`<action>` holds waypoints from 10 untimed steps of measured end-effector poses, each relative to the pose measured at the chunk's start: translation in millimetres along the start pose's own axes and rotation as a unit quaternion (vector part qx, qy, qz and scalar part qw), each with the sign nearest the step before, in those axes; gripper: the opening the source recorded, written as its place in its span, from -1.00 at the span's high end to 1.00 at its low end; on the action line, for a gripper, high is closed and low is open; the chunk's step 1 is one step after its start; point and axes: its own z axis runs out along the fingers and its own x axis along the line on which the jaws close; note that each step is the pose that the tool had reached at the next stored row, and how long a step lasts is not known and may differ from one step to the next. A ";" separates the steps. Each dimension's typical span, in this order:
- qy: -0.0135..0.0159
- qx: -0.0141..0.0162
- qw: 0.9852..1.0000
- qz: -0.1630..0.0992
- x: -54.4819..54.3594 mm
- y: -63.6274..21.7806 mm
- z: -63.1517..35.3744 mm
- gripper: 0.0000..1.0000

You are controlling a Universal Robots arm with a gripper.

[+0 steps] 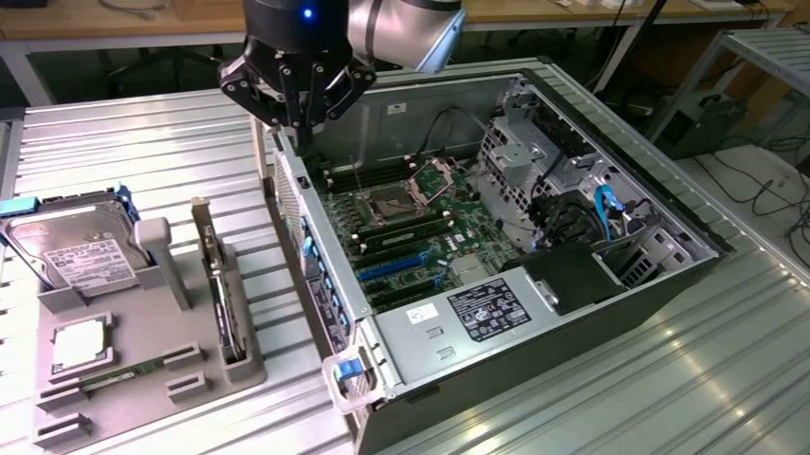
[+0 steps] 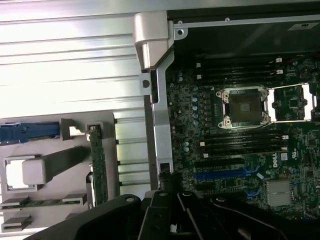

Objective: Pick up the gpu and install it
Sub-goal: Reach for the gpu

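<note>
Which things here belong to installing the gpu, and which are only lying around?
For the job:
gpu, upright in the grey tray
gripper, shut, above the computer case wall
motherboard

Lying about:
hard drive
memory stick
square silver chip

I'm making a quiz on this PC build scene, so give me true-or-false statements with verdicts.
1. The computer case lies open with its motherboard exposed. True.
2. The gpu stands on edge in the gray tray. True.
3. The gripper holds the gpu. False: it is shut on nothing, near the computer case's edge.
4. The hard drive sits inside the computer case. False: it is in the gray tray.
</note>
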 end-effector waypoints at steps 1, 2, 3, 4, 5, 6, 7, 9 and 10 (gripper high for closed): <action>0.000 0.000 1.000 0.000 0.5 -0.2 0.0 0.79; 0.000 0.000 1.000 0.000 1.0 -0.4 0.0 0.79; 0.000 0.000 1.000 0.000 1.5 -0.6 -0.1 0.79; 0.000 0.000 1.000 0.000 2.0 -0.8 -0.1 0.79; 0.000 0.000 1.000 0.000 2.5 -1.0 -0.1 0.79; 0.000 0.000 1.000 0.000 3.0 -1.2 -0.1 0.79; 0.000 0.000 1.000 0.000 3.4 -1.3 -0.1 0.79; 0.000 0.000 1.000 0.000 4.4 -1.7 -0.1 0.79; 0.000 0.000 1.000 0.000 4.9 -1.9 -0.2 0.79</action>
